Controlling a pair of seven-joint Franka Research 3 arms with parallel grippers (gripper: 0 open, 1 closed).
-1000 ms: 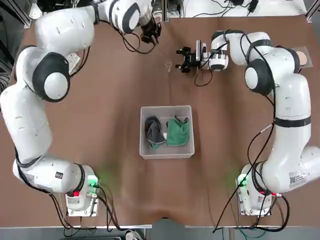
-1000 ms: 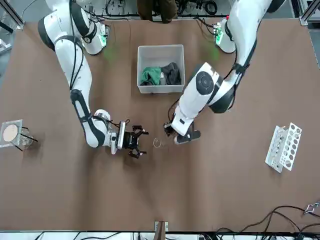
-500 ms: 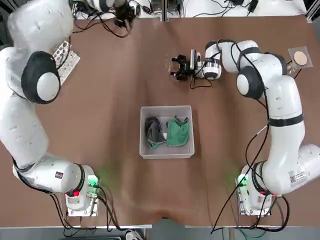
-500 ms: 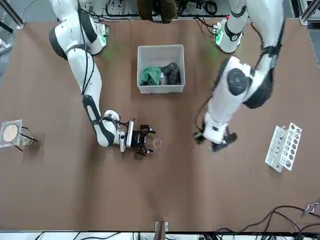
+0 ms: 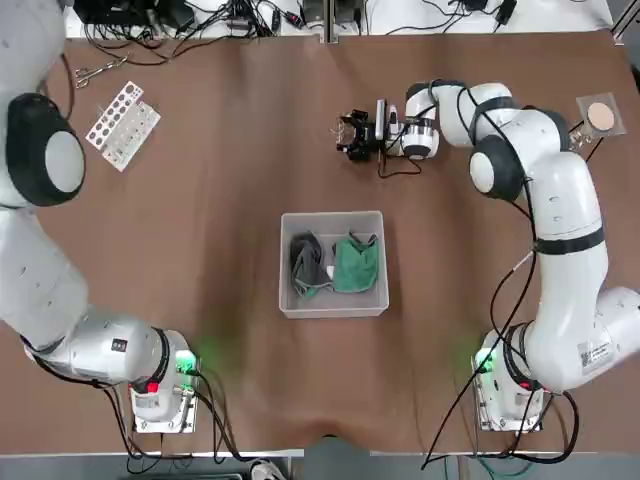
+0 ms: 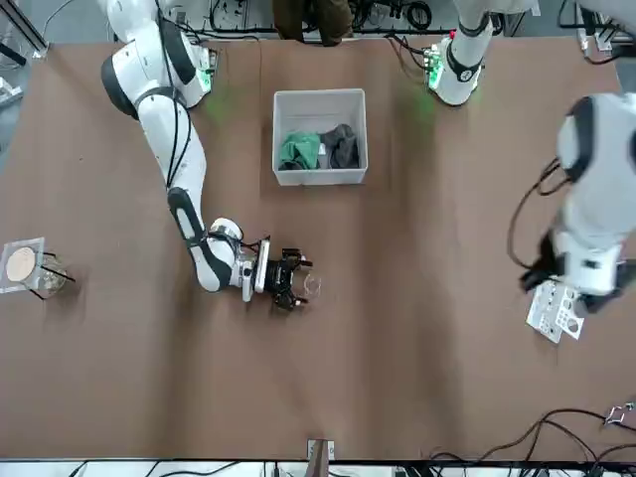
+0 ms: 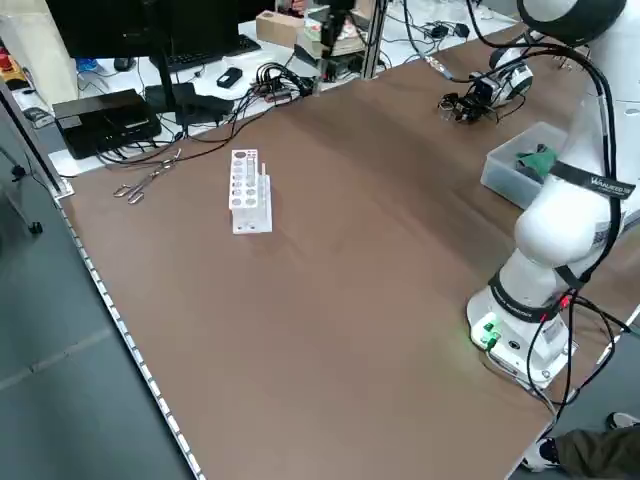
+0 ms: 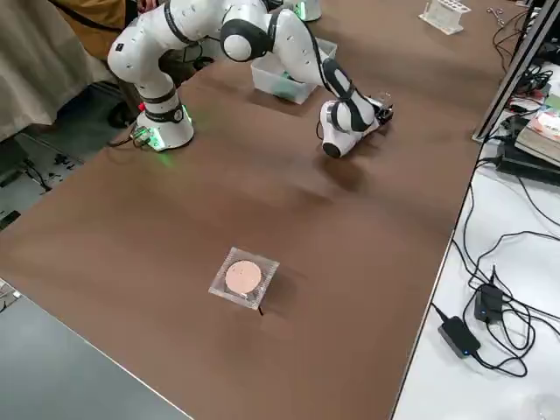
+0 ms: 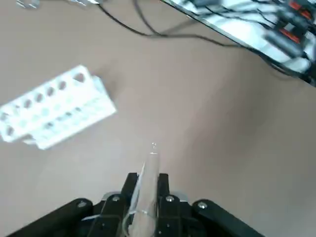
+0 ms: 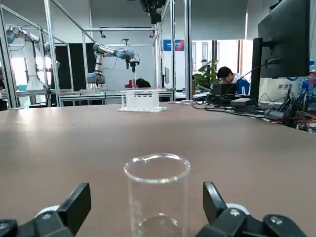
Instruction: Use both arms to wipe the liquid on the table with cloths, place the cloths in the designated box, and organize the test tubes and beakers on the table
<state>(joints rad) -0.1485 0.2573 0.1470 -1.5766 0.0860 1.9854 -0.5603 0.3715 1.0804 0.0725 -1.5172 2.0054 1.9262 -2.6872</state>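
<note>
My left gripper [image 9: 146, 180] is shut on a clear test tube [image 9: 148, 197] and hangs above the white test tube rack [image 9: 54, 113] at the table's [image 5: 200, 250] far left; the left arm [image 6: 596, 199] stands over the rack [image 6: 555, 318]. My right gripper [image 10: 148, 202] lies low on the table, open, with a small glass beaker [image 10: 157, 197] between its fingers [image 10: 74, 205], untouched. The box [image 5: 333, 300] at mid-table holds both cloths, dark grey [image 5: 308, 263] and green [image 5: 355, 262]. No liquid shows.
A square clear dish [image 5: 601, 115] with a tan disc sits at the far right corner. Scissors [image 7: 140, 182] and cables lie at the table's far edge. The rack [image 5: 122, 125] lies at an angle near the far left corner.
The left arm swung from the table's far middle out to the left, over the rack, carrying the test tube. The right gripper slid along the table until the beaker stood between its fingers.
</note>
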